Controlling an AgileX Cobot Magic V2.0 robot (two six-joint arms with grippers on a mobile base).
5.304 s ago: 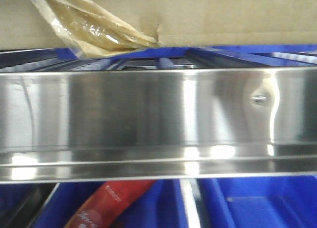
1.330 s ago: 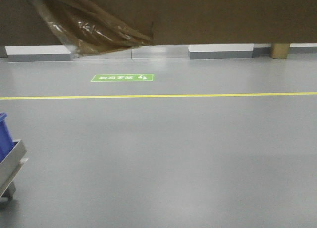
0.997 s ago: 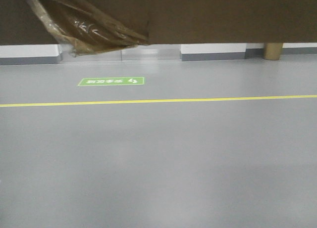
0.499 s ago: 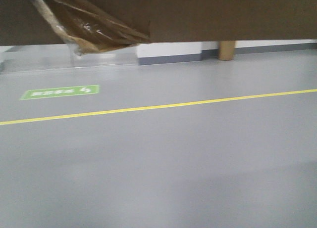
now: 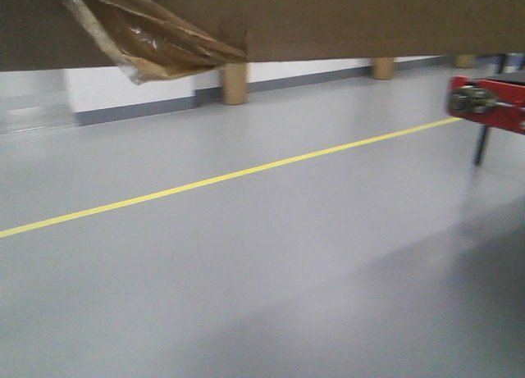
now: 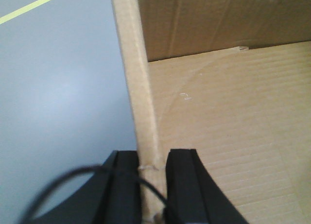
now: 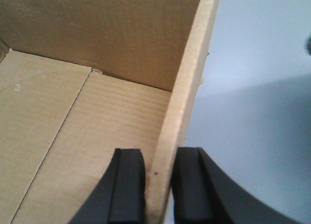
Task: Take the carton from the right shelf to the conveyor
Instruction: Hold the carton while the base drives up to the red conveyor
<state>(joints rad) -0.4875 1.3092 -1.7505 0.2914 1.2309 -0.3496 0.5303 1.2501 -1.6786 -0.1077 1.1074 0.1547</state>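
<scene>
The brown carton (image 5: 344,17) fills the top of the front view, held in the air, with crumpled brown tape (image 5: 148,34) hanging from its underside. My left gripper (image 6: 151,185) is shut on the carton's left wall (image 6: 138,83), one black finger outside and one inside. My right gripper (image 7: 159,185) is shut on the carton's right wall (image 7: 187,83) in the same way. Both wrist views look down into the empty open carton. A red end of a conveyor frame (image 5: 486,99) shows at the right edge of the front view.
Grey floor (image 5: 246,271) with a slanting yellow line (image 5: 230,175) lies ahead. A white wall with a grey skirting (image 5: 131,99) and tan posts (image 5: 234,83) stands at the back. A dark leg (image 5: 481,144) stands under the red frame.
The view has swung from the shelf across open floor. The green floor sign has left the view at the left, the yellow line now slants, and the red frame has come in at the right.
</scene>
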